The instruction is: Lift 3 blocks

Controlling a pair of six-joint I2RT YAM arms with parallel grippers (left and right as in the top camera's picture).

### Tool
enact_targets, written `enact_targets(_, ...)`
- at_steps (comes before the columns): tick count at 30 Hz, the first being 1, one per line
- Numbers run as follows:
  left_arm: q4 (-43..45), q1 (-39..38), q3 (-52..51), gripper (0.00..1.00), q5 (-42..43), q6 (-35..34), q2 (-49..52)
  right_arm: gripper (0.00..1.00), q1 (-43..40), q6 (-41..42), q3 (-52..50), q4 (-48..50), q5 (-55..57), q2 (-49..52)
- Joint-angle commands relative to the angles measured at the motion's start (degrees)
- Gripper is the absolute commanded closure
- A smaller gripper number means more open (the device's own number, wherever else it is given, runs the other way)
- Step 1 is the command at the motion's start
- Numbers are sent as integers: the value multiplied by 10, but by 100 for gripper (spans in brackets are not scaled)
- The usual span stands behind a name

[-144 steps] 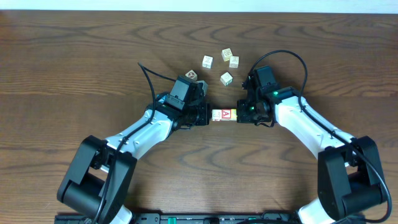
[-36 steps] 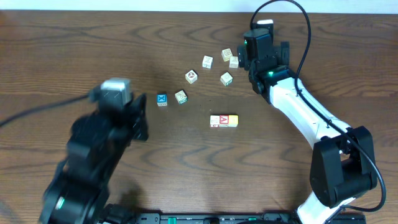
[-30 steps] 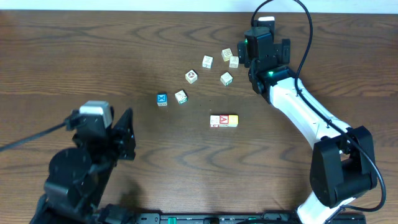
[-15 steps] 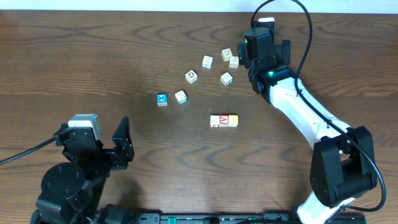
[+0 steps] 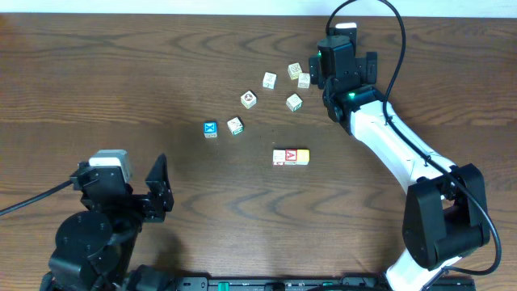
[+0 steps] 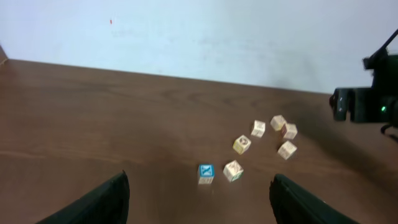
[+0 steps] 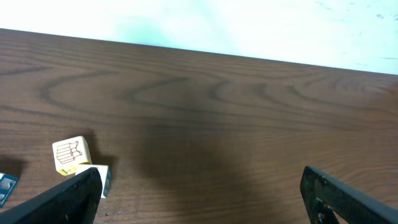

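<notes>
Dark-grained brown wooden table [image 5: 97,73] runs up to a plain white wall [image 6: 186,31], and nothing on it is off the surface right now. The left gripper [image 5: 160,191] sits close in by its own base, fingers spread wide and bare, and the right gripper [image 5: 344,65] sits far up the table, fingers likewise wide apart with only wood between them. The three that matter lie in a tight row, face against face: a whitish-cream wooden cube [image 5: 279,157], a red-topped wooden cube with a white letter A [image 5: 291,157] in the middle, and a pale yellow wooden cube [image 5: 303,156]. That row rests flat, well ahead of the left fingers and off to their right, and well behind the right fingers, back toward that arm's base; neither wrist camera catches it. Ahead between the left fingers stand a blue-topped wooden cube with a white X [image 6: 205,173] and a scatter of small cream wooden cubes with marks [image 6: 258,129]; a cube with a brown line drawing [image 7: 71,154] sits near the right gripper's left finger. To my eye no lift is under way, both arms standing too far off to pinch the row, and I can't tell whether the lift is over or yet to come
</notes>
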Motion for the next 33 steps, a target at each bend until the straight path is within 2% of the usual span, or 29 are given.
enact_targets(1, -21, 2, 7, 27, -6, 13, -5, 1, -5, -1, 7, -1, 9, -4)
enact_targets(3, -24, 2, 7, 27, 5, -15, -5, 1, -5, -1, 7, -1, 9, -4)
enact_targets(8, 42, 2, 4, 27, -23, -11, -1, 1, -5, -1, 7, -1, 9, -4)
enact_targets(10, 96, 2, -5, 27, -41, 20, 6, 1, -5, -1, 7, -1, 9, -4)
enact_targets(14, 222, 2, -33, 27, -42, 135, 28, 1, -5, -1, 7, -1, 9, -4)
enact_targets(19, 309, 37, -73, 27, 21, 186, 19, 1, -5, -1, 7, -1, 9, -4)
enact_targets(25, 411, 151, -193, 27, 125, 186, -61, 1, -5, -1, 7, -1, 9, -4)
enact_targets(33, 427, 179, -374, 27, 118, 173, -205, 1, -5, -1, 7, -1, 9, -4)
